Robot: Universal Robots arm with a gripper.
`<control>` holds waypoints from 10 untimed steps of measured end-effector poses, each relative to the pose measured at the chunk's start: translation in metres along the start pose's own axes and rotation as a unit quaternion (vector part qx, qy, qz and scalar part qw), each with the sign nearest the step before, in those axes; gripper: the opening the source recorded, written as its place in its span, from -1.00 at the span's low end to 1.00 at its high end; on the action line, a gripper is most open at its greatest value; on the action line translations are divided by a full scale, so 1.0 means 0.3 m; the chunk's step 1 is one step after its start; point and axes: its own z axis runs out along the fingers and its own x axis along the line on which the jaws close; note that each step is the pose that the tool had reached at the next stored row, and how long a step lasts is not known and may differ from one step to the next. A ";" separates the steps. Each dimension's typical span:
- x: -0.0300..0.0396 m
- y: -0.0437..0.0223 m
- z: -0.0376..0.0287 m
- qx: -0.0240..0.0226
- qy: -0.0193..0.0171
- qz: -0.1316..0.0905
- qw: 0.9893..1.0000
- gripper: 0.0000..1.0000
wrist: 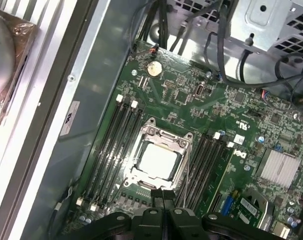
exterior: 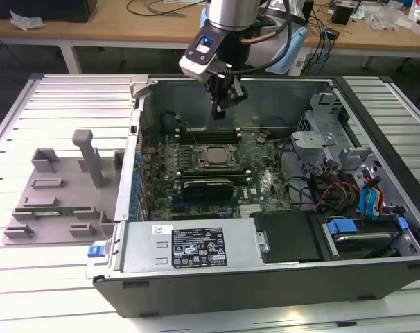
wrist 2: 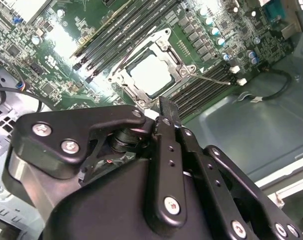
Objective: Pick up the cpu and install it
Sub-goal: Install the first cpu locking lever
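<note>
1. Hovering above the socket (wrist: pixel 167 134), the hand (wrist: pixel 163 196) has its fingers pressed together, gripping nothing
2. The cpu (wrist: pixel 158 161) lies flat inside the socket, ringed by its metal frame, apparently seated where the task wants it
3. Memory slots (wrist: pixel 109 145) flank the socket on both sides; the open computer case (exterior: pixel 279 94) around the socket lets the arm reach in from above

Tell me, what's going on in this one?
A single robot arm is working inside an open computer case. Its gripper hangs above the motherboard, close to the processor socket, with the jaws shut and nothing between them. The cpu lies inside the socket's metal frame with its shiny top up, as both wrist views show. A grey tray sits outside the case, on the exterior view's left.
</note>
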 end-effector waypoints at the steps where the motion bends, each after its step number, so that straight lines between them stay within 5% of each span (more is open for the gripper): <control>1: 0.000 0.000 0.000 0.000 0.000 -0.003 1.000 -0.79; 10: 0.000 0.000 0.000 0.000 -0.002 -0.057 0.998 -0.79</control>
